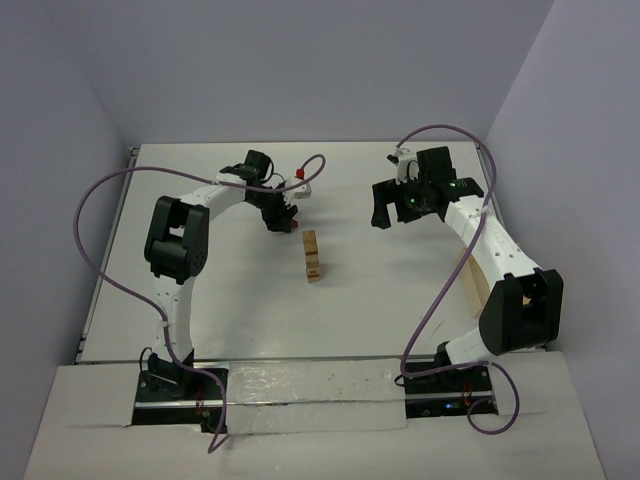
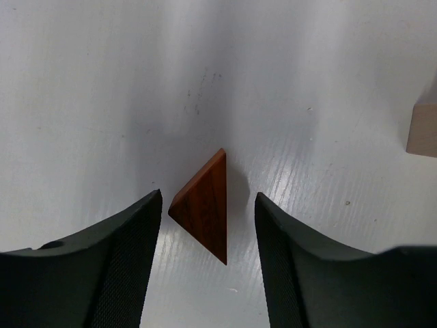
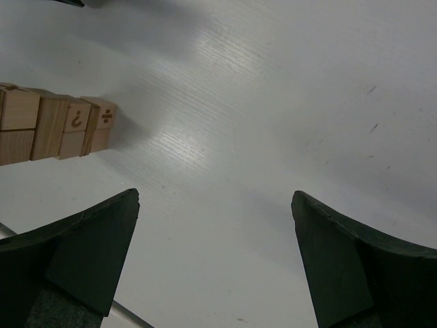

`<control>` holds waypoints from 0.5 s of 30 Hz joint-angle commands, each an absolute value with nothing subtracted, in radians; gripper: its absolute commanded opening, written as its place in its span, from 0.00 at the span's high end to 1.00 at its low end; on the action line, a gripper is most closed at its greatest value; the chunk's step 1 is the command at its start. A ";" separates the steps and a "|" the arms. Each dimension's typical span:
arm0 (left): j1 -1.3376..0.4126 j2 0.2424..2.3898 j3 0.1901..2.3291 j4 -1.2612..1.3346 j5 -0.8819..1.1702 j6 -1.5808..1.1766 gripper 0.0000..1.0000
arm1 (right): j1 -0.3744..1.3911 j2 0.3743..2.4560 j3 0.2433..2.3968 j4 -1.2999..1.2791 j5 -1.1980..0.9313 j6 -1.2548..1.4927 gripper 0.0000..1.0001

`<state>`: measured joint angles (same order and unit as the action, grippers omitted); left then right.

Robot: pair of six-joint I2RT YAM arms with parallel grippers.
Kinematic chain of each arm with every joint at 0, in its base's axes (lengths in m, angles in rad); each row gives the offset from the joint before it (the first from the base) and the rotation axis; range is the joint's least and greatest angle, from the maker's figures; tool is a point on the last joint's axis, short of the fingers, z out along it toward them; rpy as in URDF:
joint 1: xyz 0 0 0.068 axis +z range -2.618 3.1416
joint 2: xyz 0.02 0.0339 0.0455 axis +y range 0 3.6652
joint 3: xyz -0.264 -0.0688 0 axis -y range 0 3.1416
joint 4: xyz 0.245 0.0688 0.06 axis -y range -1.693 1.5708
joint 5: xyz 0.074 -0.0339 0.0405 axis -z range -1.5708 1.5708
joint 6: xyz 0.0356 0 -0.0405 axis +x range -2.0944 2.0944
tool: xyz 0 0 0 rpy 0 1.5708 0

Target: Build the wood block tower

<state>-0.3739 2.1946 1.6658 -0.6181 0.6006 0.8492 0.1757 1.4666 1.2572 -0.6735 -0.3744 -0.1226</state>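
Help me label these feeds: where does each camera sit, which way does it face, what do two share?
Top external: above and behind the bases, looking down on the table; both arms, left gripper, right gripper, wood block tower.
Left wrist: on the left wrist, facing down; its fingers flank a reddish-brown wedge, untouched.
Right wrist: on the right wrist, facing down at a slant; its fingers spread wide, tower at left.
Shared: top and right wrist both show the tower.

wood block tower runs off the right wrist view's left edge, and left wrist's right edge clips a tan block
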 commanded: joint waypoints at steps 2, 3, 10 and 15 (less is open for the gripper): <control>-0.383 2.199 1.712 -0.604 0.630 0.861 0.43 | 0.172 1.460 1.298 -0.672 -0.373 -0.127 0.00; -0.383 2.196 1.707 -0.602 0.630 0.860 0.44 | 0.171 1.460 1.297 -0.671 -0.373 -0.127 0.00; -0.385 2.179 1.694 -0.583 0.611 0.835 0.59 | 0.170 1.455 1.304 -0.677 -0.375 -0.126 0.00; -0.384 2.153 1.673 -0.580 0.570 0.836 0.82 | 0.170 1.444 1.309 -0.684 -0.376 -0.125 0.00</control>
